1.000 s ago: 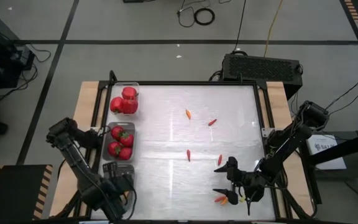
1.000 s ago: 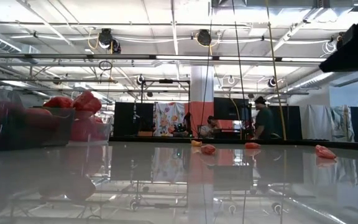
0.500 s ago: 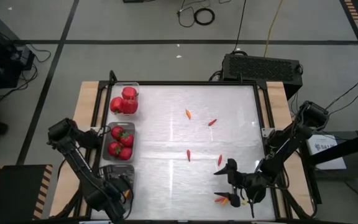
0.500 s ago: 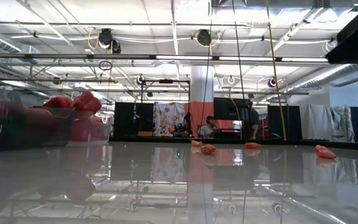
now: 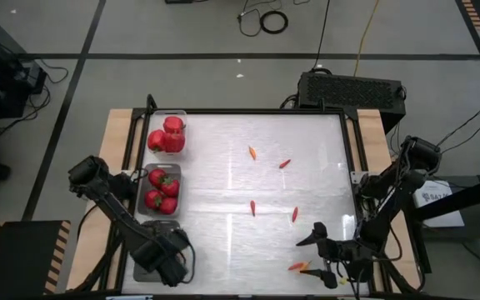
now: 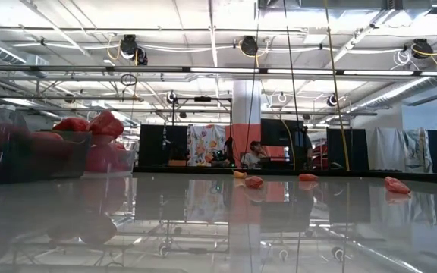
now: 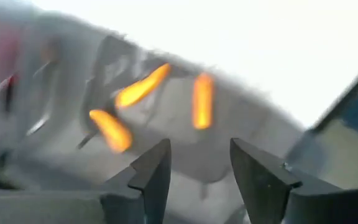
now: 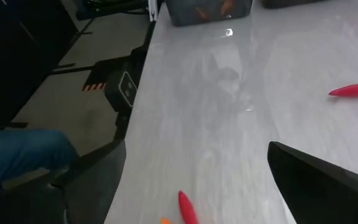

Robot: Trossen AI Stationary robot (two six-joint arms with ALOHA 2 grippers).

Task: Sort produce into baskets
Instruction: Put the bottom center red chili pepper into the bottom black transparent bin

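Observation:
Three clear baskets line the table's left edge: the far one (image 5: pixel 167 133) holds red bell peppers, the middle one (image 5: pixel 163 190) strawberries. My left gripper (image 7: pixel 197 169) points down, open, over the near basket (image 5: pixel 144 268). Three orange chilis (image 7: pixel 143 85) lie on that basket's floor, and nothing is between the fingers. My right gripper (image 5: pixel 315 260) stands wide open near the table's front right. A red chili (image 8: pixel 188 208) lies on the table between its fingers, untouched. More chilis (image 5: pixel 252 207) lie loose on the white table.
Loose chilis lie at the table's middle and far part (image 5: pixel 252 152), (image 5: pixel 284 163), (image 5: pixel 294 214). A black box (image 5: pixel 352 90) stands beyond the far edge. In the low view, the baskets (image 6: pixel 51 152) show at left and people stand in the room behind.
My left gripper has sunk over the near basket. My right gripper has swung toward the near right corner, still wide open, and its arm has left the low view. The chili by it has stayed in place.

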